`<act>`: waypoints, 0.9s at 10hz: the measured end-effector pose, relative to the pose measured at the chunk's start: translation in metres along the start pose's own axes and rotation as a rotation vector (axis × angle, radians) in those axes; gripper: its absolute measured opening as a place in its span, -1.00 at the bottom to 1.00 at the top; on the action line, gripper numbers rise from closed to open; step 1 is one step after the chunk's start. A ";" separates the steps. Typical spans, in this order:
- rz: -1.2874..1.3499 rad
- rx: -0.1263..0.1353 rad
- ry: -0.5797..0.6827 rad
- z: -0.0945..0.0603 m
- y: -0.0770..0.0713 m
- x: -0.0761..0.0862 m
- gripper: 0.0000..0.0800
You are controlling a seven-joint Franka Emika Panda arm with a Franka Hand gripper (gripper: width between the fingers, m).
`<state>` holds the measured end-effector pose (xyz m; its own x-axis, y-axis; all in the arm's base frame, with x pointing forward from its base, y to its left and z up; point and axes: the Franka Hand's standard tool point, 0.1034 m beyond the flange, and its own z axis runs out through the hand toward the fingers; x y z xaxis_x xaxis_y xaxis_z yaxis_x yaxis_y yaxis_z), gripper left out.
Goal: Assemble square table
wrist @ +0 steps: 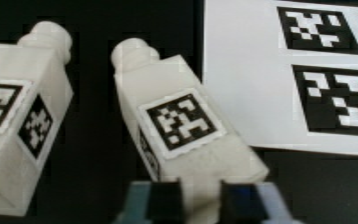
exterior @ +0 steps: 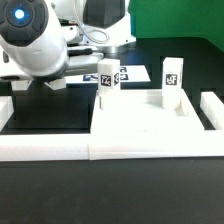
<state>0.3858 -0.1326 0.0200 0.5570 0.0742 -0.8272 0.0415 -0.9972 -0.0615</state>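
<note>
Arm: I see the white arm (exterior: 30,45) filling the upper left of the exterior view. It hides its own claw from that camera.
Claw: in the wrist view the gripper (wrist: 199,197) has both fingers (wrist: 153,200) around the wide end of the second lying leg. I read that as closing on this leg, though the frame edge cuts off part of the fingers.
First lying leg: the first lying leg (wrist: 25,110) is flat on the black table (exterior: 40,115), tag facing up. It is just beside the other lying leg, with a dark strip of table between them.
Second lying leg: the second lying leg (wrist: 185,125) is also flat with its tag up, between the first lying leg and the marker board. Both narrow ends point the same way.
Marker board: the marker board (wrist: 247,70) lies flat just beside the second lying leg. I cannot tell whether they touch.
Border wall: the low white border wall (exterior: 100,148) runs across the lower part of the exterior view, with short arms at the left and right edges.
Tabletop: the square slab (exterior: 140,125) lies flat at centre to right, against the wall's front run.
Left upright leg: the left upright leg (exterior: 108,82) stands at centre, at the slab's far edge, tag toward the camera.
Right upright leg: the right upright leg (exterior: 170,78) stands right of centre on the slab's far part. I cannot tell whether it is fastened.
</note>
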 end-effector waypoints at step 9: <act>-0.026 -0.006 -0.007 0.007 -0.002 0.000 -0.68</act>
<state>0.3802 -0.1303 0.0168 0.5502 0.1006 -0.8290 0.0611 -0.9949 -0.0802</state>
